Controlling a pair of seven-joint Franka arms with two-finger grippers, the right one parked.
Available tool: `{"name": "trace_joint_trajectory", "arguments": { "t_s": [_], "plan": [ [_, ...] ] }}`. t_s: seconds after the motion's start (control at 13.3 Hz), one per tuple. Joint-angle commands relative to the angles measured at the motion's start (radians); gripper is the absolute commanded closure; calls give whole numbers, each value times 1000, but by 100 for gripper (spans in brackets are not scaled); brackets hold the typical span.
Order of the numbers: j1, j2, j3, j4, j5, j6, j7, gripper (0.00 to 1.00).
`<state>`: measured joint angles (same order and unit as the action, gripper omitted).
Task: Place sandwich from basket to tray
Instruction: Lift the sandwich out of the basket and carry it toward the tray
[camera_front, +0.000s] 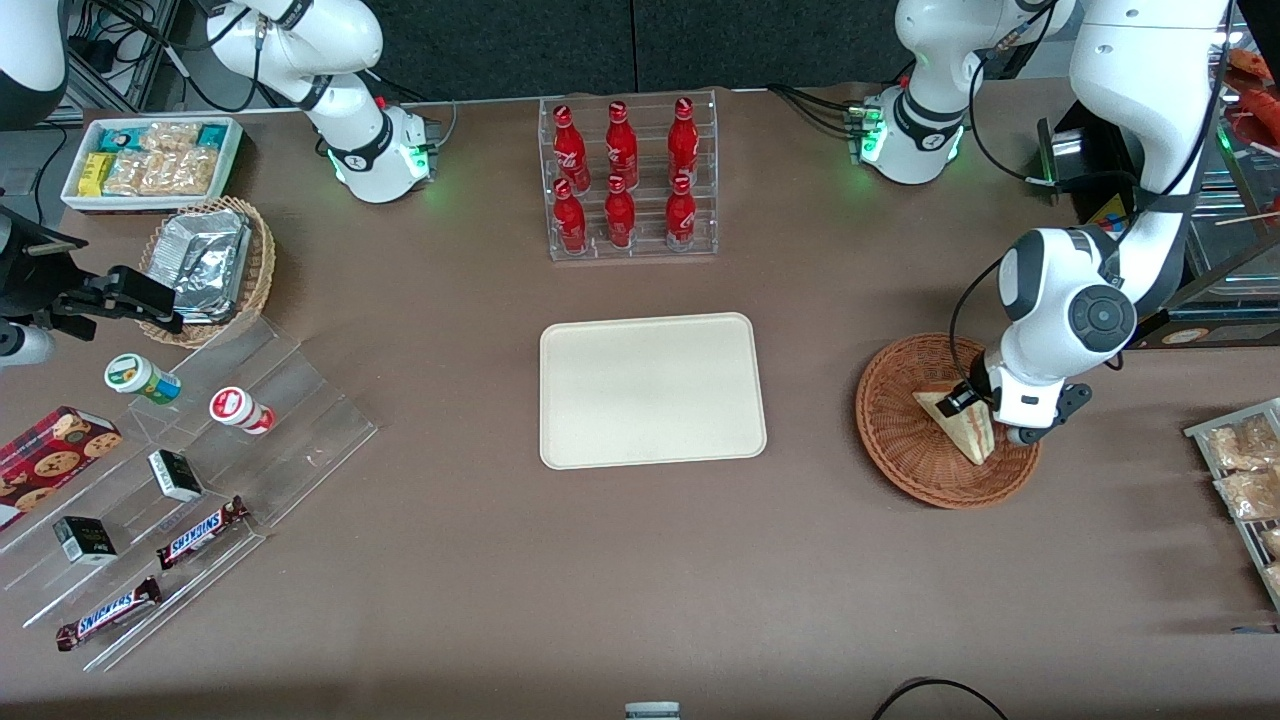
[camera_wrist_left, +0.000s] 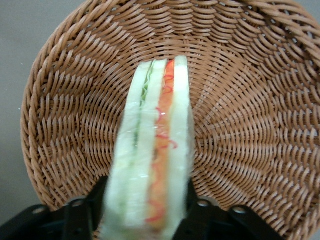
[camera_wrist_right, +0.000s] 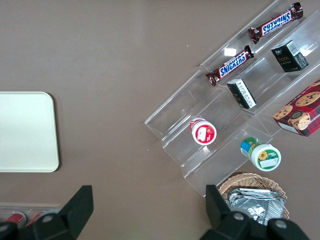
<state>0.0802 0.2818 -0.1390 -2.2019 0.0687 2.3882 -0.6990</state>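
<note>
I have the left gripper (camera_front: 968, 408) down inside the basket (camera_front: 900, 440), at the working arm's end of the counter (camera_front: 640, 560). In the wrist view its fingers (camera_wrist_left: 80, 215) are clamped on the sandwich (camera_wrist_left: 155, 150), 1 black finger pressed against each bread face, so the wedge stands on edge with its cut side toward the camera. I can see the layers there: pale bread outside, green toward one face, orange and red strands toward the other. In the front view the sandwich (camera_front: 962, 428) is over the basket's woven floor, its point aimed toward the front camera; I cannot tell whether it is touching the wicker or just above it.

The tray (camera_front: 652, 390) lies flat near the middle of the counter, well apart from the basket, with nothing on it. Farther from the front camera than the tray, a clear rack holds 6 red bottles (camera_front: 622, 175). Toward the parked arm's end I see a smaller wicker basket of foil packets (camera_front: 205, 262) and a clear stepped stand with 2 Snickers bars (camera_front: 200, 532).
</note>
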Motion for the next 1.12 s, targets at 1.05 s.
{"name": "trace_joint_trajectory", "arguments": {
  "t_s": [1.05],
  "plan": [
    [-385, -1, -11, 359, 5, -431, -28, 100]
  ]
}}
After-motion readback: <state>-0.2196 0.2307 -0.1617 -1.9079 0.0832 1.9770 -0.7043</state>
